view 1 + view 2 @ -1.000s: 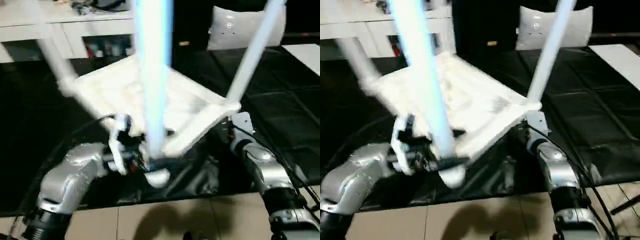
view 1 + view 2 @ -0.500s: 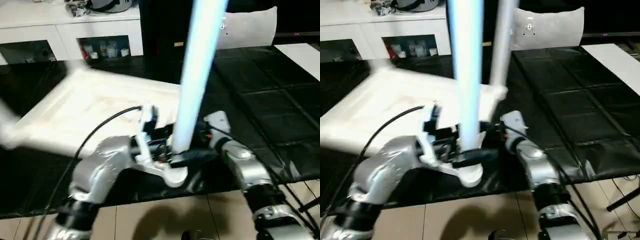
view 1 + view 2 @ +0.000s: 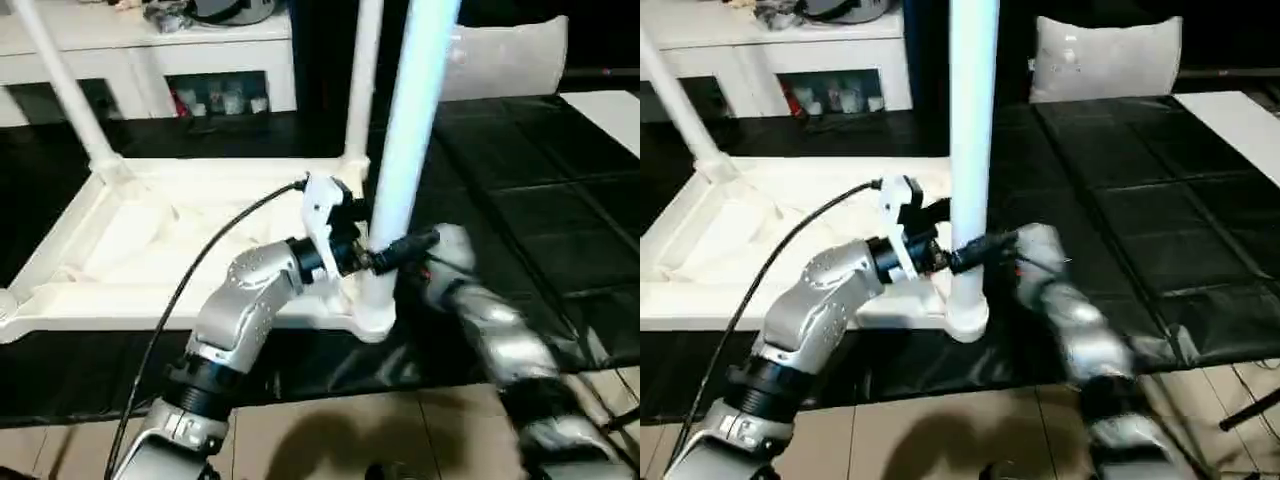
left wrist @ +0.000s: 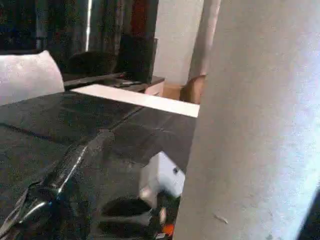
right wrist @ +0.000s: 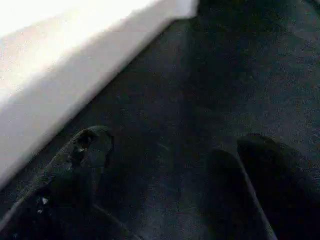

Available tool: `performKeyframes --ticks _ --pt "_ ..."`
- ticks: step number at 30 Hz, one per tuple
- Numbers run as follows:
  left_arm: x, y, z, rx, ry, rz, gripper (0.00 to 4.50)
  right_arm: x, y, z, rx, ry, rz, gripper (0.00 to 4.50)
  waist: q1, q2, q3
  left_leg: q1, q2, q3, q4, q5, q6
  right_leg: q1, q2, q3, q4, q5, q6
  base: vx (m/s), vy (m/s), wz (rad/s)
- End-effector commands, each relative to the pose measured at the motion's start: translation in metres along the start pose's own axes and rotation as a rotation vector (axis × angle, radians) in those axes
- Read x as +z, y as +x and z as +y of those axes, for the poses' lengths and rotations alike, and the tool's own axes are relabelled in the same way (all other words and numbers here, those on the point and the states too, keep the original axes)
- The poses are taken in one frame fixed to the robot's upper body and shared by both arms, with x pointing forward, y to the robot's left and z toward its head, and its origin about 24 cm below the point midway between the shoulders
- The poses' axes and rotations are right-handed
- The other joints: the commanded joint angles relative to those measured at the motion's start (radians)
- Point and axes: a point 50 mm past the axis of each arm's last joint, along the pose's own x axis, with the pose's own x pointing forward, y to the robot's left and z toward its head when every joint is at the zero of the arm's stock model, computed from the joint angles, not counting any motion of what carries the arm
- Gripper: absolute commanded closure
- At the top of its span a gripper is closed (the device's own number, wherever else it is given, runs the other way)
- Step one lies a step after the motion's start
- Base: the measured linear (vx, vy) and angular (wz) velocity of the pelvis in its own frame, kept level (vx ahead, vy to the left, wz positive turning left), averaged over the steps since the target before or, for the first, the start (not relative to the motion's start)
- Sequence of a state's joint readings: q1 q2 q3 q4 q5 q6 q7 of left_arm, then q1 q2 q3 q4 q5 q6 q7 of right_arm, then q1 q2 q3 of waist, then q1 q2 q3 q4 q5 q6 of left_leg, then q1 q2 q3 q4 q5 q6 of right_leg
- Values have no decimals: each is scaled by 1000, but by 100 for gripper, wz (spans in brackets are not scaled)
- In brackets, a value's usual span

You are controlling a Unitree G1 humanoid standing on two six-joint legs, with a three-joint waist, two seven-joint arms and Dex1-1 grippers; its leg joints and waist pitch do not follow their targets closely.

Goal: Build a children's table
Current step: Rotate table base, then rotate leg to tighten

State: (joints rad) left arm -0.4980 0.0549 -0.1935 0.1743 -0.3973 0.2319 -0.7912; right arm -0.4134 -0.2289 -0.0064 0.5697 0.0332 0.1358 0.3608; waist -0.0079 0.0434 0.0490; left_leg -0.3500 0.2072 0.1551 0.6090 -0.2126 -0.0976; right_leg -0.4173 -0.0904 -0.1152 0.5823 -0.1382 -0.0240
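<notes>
The children's table (image 3: 200,240) lies upside down on the black mat, its ribbed underside facing up. Three white legs stand upright in corner sockets: far left (image 3: 60,90), far right (image 3: 365,80) and near right (image 3: 415,150). My left gripper (image 3: 400,250) is round the near right leg above its socket, one black finger (image 3: 410,245) crossing in front of it. That leg (image 4: 250,125) looms close in the left wrist view. My right arm (image 3: 490,330) is blurred just right of this corner. My right gripper (image 5: 170,165) is open over the mat beside the table's edge (image 5: 50,60), holding nothing.
The black mat (image 3: 560,200) stretches to the right and behind. White shelving (image 3: 150,60) and a white cushion (image 3: 510,55) stand at the back. A white panel (image 3: 610,105) lies at the far right. Tiled floor (image 3: 330,430) runs along the near edge of the mat.
The table has turned from cornerwise to square with the mat's edge, with my left gripper still round the near leg. My right arm has shifted beside the table's corner.
</notes>
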Motion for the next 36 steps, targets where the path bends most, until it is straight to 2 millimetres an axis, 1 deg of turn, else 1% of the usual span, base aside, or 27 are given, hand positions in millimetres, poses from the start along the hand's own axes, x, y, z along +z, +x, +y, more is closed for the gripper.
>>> performKeyframes --ticks 1,3,4,5,6,7,8,9,10,11,12,13,14,15,16,18,20,22,23,24,26,30,31,32,33,34,36 --pt "1 -8 2 -7 -1 -8 4 9 -4 -4 0 15 -32 0 9 -17 -72 -20 0 13 -62 -134 107 78 -36 38 -74 -356 -139 0 0 0" --pt "-2 -12 0 -35 -7 13 4 10 -8 -7 6 2 -44 0 8 -17 -72 -19 -1 14 -62 -145 110 76 -36 37 -75 -375 -134 0 0 0" --pt "-4 -15 0 -51 -8 26 4 12 -10 -9 11 -9 -54 0 8 -5 -72 -17 -1 13 -62 -144 107 74 -37 35 -76 -381 -134 0 0 0" --pt "-10 -24 2 -78 8 84 4 16 -16 -11 46 -45 -74 0 9 -10 -72 -16 -1 12 -63 -153 106 73 -34 34 -78 -387 -129 0 0 0" --pt "-14 -34 5 -102 29 145 4 20 -23 -13 86 -80 -94 0 13 -8 -69 -13 2 11 -66 -164 112 72 -34 36 -79 -392 -119 0 0 0" --pt "-16 -41 7 -118 43 189 4 22 -27 -14 116 -105 -106 0 11 -9 -70 -16 2 11 -66 -163 112 74 -34 37 -75 -385 -118 0 0 0" --pt "-16 -41 7 -118 43 189 4 22 -27 -14 116 -105 -106 0 12 -7 -71 -14 3 10 -67 -162 112 74 -34 37 -75 -379 -117 0 0 0" --pt "-19 -51 11 -131 82 254 4 25 -33 -16 145 -132 -121 0 11 -7 -71 -14 3 11 -66 -158 110 73 -34 37 -74 -376 -122 0 0 0" --pt "-21 -57 15 -132 112 303 4 27 -38 -18 169 -148 -127 0 14 -6 -69 -10 4 11 -69 -172 110 70 -31 37 -78 -394 -113 0 0 0" --pt "-21 -57 15 -132 112 303 4 27 -38 -18 169 -148 -127 0 15 -7 -68 -10 3 10 -69 -177 111 70 -32 36 -80 -403 -107 0 0 0" --pt "-22 -61 18 -132 130 333 4 27 -42 -20 182 -157 -130 0 17 -10 -68 -11 3 10 -69 -177 101 71 -34 36 -79 -411 -107 0 0 0" --pt "-22 -68 23 -141 154 379 4 27 -50 -22 237 -183 -122 0 18 -11 -69 -11 3 10 -70 -174 99 71 -35 36 -78 -409 -108 0 0 0" --pt "-23 -73 26 -153 167 415 4 26 -56 -24 286 -194 -113 0 23 -9 -68 -9 4 10 -69 -176 105 71 -36 38 -79 -407 -106 0 0 0" --pt "-23 -73 26 -153 167 415 4 26 -56 -24 286 -194 -113 0 24 -9 -67 -8 5 11 -71 -180 109 70 -35 38 -81 -410 -105 0 0 0" --pt "-24 -81 29 -195 191 480 30 28 -67 -26 361 -202 -105 0 26 -8 -67 -11 4 9 -71 -182 109 73 -36 38 -80 -410 -107 0 0 0" --pt "-24 -84 30 -222 198 509 38 30 -70 -24 393 -202 -105 0 28 -10 -68 -12 4 9 -72 -176 113 74 -38 40 -78 -403 -105 0 0 0" --pt "-26 -87 32 -280 216 579 43 32 -77 -16 494 -217 -96 0 32 -6 -69 -11 6 8 -72 -170 110 74 -40 39 -77 -396 -115 0 0 0" --pt "-26 -87 32 -280 216 579 77 32 -77 -16 494 -217 -96 0 33 -8 -69 -12 6 9 -72 -170 108 74 -41 40 -76 -396 -118 0 0 0" --pt "-29 -86 34 -317 228 617 80 31 -82 -9 570 -223 -81 0 35 -5 -68 -11 5 9 -72 -171 107 73 -41 39 -80 -405 -120 0 0 0" --pt "-29 -86 34 -317 228 617 82 31 -82 -9 570 -223 -81 0 36 -7 -66 -9 3 11 -71 -178 109 71 -37 39 -86 -421 -110 0 0 0" --pt "-31 -85 36 -339 232 633 120 30 -84 -6 601 -221 -72 0 43 -7 -69 -10 5 9 -71 -169 102 73 -41 38 -82 -414 -109 0 0 0" --pt "-34 -81 39 -356 251 658 132 29 -87 -7 615 -220 -66 0 48 -9 -70 -11 5 9 -71 -164 99 73 -42 38 -83 -410 -111 0 0 0" --pt "-37 -78 40 -364 261 678 159 30 -89 -8 621 -219 -62 0 47 -8 -69 -11 2 10 -70 -166 99 73 -40 36 -86 -416 -107 0 0 0" --pt "-38 -78 40 -365 261 678 159 30 -89 -8 621 -219 -62 0 51 -8 -70 -8 3 9 -70 -166 97 74 -42 37 -84 -417 -105 0 0 0" --pt "-39 -76 41 -365 258 678 169 30 -90 -8 625 -217 -60 0 51 -9 -70 -12 3 8 -71 -162 98 76 -42 37 -84 -415 -105 0 0 0" --pt "-39 -75 41 -365 255 677 173 31 -90 -8 627 -216 -59 0 51 -5 -71 -11 3 9 -70 -159 97 75 -42 36 -85 -407 -108 0 0 0" --pt "-42 -71 41 -363 244 672 178 31 -91 -8 636 -210 -57 0 52 -8 -71 -14 2 10 -68 -153 103 77 -41 35 -84 -395 -114 0 0 0"
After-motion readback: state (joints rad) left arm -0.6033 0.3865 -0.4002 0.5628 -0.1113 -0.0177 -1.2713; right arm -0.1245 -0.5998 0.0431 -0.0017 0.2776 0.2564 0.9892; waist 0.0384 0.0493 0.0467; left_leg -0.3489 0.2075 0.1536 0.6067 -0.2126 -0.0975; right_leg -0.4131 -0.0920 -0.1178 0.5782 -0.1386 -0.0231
